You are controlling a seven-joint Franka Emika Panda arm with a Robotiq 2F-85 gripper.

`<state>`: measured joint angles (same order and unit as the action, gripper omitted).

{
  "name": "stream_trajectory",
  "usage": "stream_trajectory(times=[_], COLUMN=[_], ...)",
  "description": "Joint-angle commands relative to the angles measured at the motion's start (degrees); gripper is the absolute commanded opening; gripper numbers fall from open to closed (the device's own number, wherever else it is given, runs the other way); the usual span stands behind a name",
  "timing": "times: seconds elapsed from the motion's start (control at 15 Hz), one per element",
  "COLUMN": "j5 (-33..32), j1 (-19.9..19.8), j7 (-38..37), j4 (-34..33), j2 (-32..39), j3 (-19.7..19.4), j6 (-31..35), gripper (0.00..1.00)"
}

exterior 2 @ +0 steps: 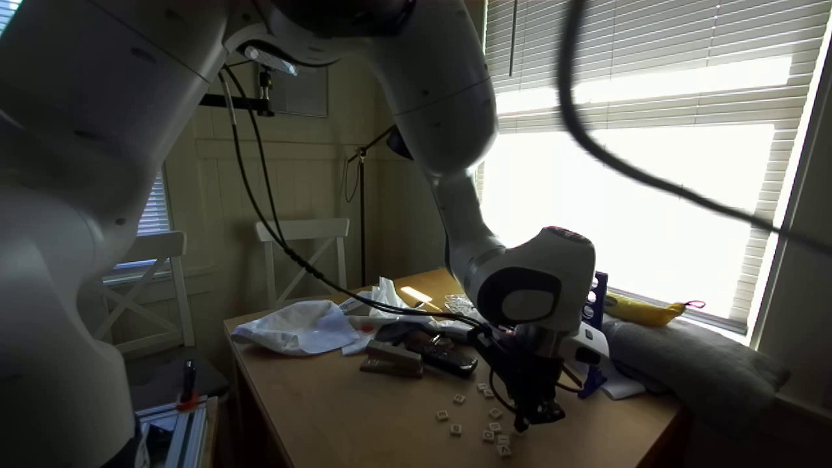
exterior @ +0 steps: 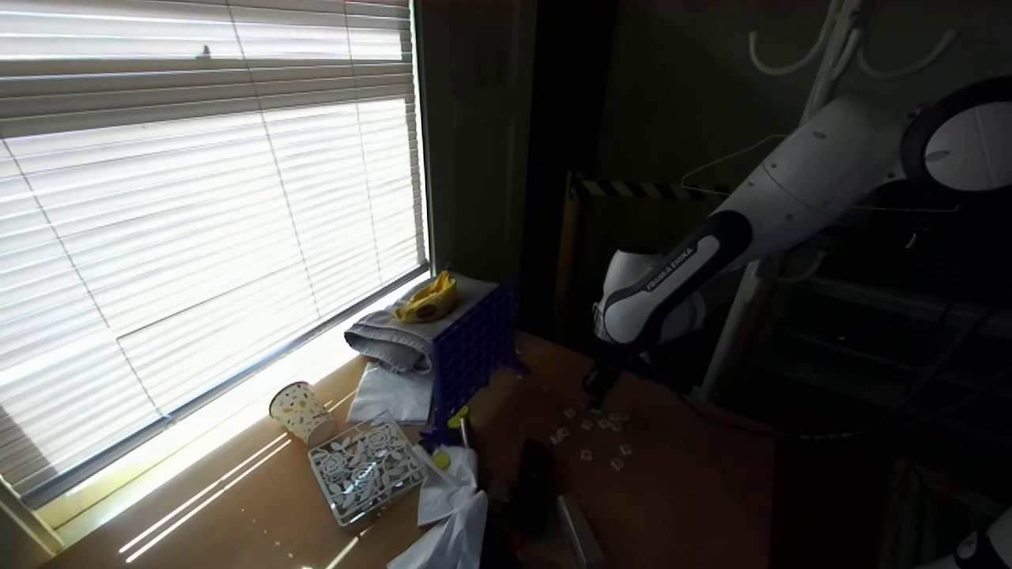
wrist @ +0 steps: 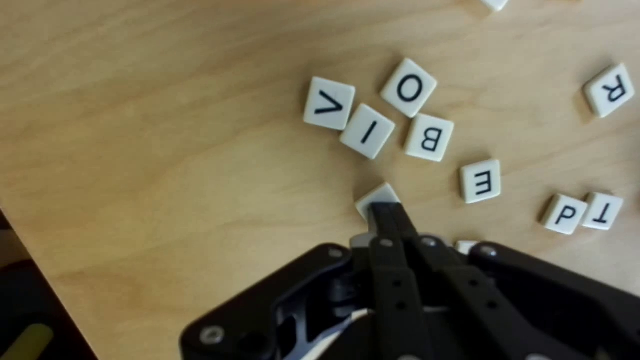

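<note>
White and grey, the robot arm [exterior: 791,190] slants down over a wooden table [wrist: 150,200]. At the table's edge in both exterior views lies a grey cloth [exterior 2: 695,357], with a blue lattice panel [exterior: 474,356] standing upright beside it. The black gripper [wrist: 390,210] points down at the tabletop; its two fingers are drawn together side by side, tips meeting, with nothing seen pinched between them. Apart from it in an exterior view, a grey-brown stapler [exterior 2: 391,359] lies with its long axis running nearly straight across that view.

Smallest of all, a half-covered white tile [wrist: 376,194] lies at the fingertips; whether they touch it cannot be told. One corner of it points away from the gripper, toward the top of the wrist view. Its letter is hidden, and too little shows to judge a long axis. Just beyond, the I tile [wrist: 367,131] has its stroke leaning from upper right to lower left, and beside it the V tile [wrist: 329,103] aims its apex right. Near these are the O tile [wrist: 409,88], the B tile [wrist: 429,137] and, farther right, the E tile [wrist: 481,181].
</note>
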<state>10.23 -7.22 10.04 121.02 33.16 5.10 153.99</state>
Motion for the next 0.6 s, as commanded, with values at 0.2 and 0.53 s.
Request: stream_trajectory(times=[0.2,0.53], j5=[3.2,6.1], j1=[0.2,0.6], j7=[-7.7,-13.9], j4=[-3.2,-4.3], j2=[4.0,4.9], j3=[-0.1,-0.5], j6=[1.4,1.9], gripper=[0.0,0.0])
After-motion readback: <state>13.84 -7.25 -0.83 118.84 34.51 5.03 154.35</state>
